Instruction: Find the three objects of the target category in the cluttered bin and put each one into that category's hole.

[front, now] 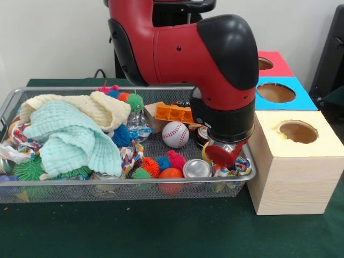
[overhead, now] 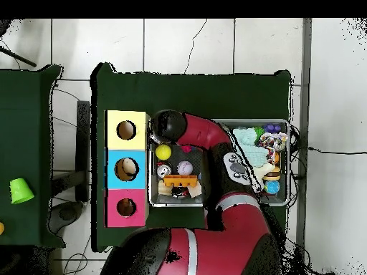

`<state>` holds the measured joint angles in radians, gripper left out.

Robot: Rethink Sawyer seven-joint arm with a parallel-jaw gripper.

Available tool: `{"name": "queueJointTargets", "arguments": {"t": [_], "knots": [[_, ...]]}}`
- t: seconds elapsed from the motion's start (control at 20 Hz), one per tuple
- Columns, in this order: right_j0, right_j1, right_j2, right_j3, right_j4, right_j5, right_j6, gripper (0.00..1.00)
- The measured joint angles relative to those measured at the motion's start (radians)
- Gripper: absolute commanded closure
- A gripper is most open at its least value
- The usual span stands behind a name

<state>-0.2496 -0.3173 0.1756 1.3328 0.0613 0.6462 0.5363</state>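
Green felt table (front: 161,231) holds a wire mesh bin (front: 107,185) crammed with stuff: white baseball (front: 175,134), silver can (front: 196,169), mint cloth (front: 72,140). Red gripper (front: 224,156) sits low in the corner beside the wooden hole box (front: 298,161); can't tell if it's clamped.

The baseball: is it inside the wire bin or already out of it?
Inside. The baseball lies on the mesh floor of the wire bin, beside an orange block; the overhead view also shows it within the bin's walls.
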Motion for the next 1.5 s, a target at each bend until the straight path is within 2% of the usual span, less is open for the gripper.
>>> {"name": "queueJointTargets", "arguments": {"t": [0.25, 0.55, 0.8, 1.1, 1.5], "knots": [[-0.030, -0.015, 0.019, 0.007, 0.005, 0.033, 0.000, 1.00], [-0.143, -0.065, 0.059, -0.003, -0.007, 0.214, 0.000, 1.00], [-0.227, -0.096, 0.076, -0.016, -0.042, 0.317, -0.001, 1.00], [-0.302, -0.118, 0.097, -0.020, -0.106, 0.346, -0.001, 1.00], [-0.356, -0.132, 0.152, -0.010, -0.180, 0.346, -0.001, 1.00]]}}
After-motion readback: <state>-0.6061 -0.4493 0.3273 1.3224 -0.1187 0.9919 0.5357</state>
